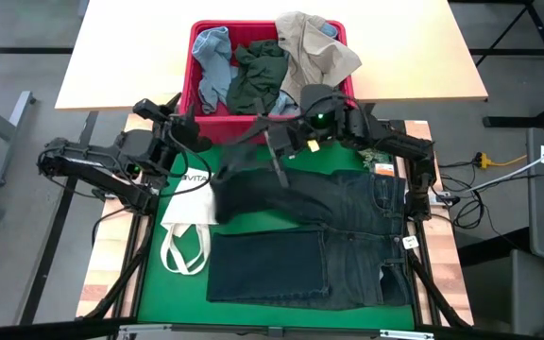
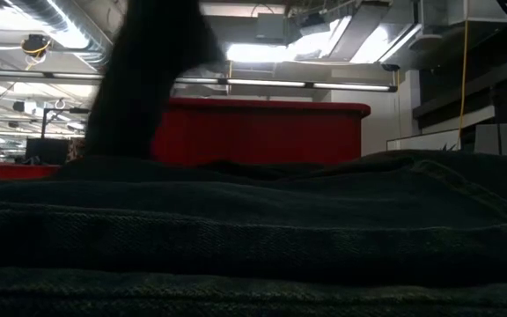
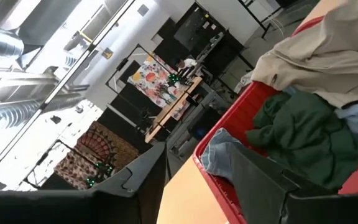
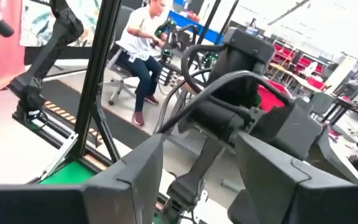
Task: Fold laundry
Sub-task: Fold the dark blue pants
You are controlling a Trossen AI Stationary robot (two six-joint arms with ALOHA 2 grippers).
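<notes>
Jeans (image 1: pixel 348 222) lie spread on the green mat (image 1: pixel 159 279), waistband toward the right edge, one leg flat along the near side, the other leg folded back up with its dark end bunched near the mat's middle, just below the two grippers. Left gripper (image 1: pixel 199 142) sits above the far-left part of the mat, close to the red bin (image 1: pixel 206 118); its fingers (image 3: pixel 135 180) stand apart in the left wrist view with nothing between them, so open and empty. Right gripper (image 1: pixel 277 144) is over the far middle of the mat, right by the bunched leg; fingers (image 4: pixel 135 168) are spread in the right wrist view, no cloth in them, open too. From above, whether either fingertip touches the denim can't be told. Bin at the far edge of the mat holds the rest: light blue piece (image 1: pixel 212 59) on the left, green-grey piece (image 1: pixel 258 71) in the middle, beige piece (image 1: pixel 314 47) draped over the right corner. White tote (image 1: pixel 189 222) lies on the mat left of the jeans, partly under the folded leg, loop handles toward the near side. Low view is mostly filled by denim (image 2: pixel 253 229) with the bin (image 2: pixel 262 132) behind it. A seated person (image 4: pixel 143 46) shows in the room in the right wrist view.
</notes>
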